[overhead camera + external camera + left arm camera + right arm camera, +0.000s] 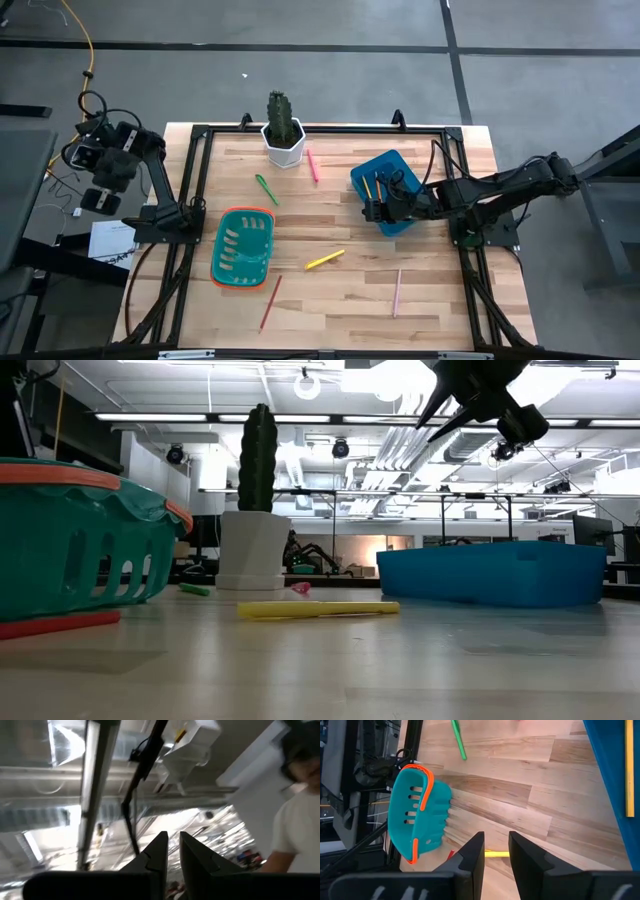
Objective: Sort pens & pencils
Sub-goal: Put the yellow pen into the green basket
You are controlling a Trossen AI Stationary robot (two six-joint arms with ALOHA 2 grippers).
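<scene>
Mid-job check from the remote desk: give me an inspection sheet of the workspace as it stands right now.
Surface: light wooden slatted table in a black frame.
Job's things: green plastic pen, hot-pink pen and yellow pen lie loose on the wood; dark red thin pencil and pale salmon pencil lie near the front edge; one yellow and one orange pencil lie inside the blue rectangular bin. Teal basket with orange rim looks empty.
Clutter: green cactus in a white pot.
Grippers: right gripper hovers over the blue bin, open, empty; left gripper in motion off the table, pointing upward, nearly closed.
Cables: yellow cable on the floor.
Surroundings: person in white shirt.
</scene>
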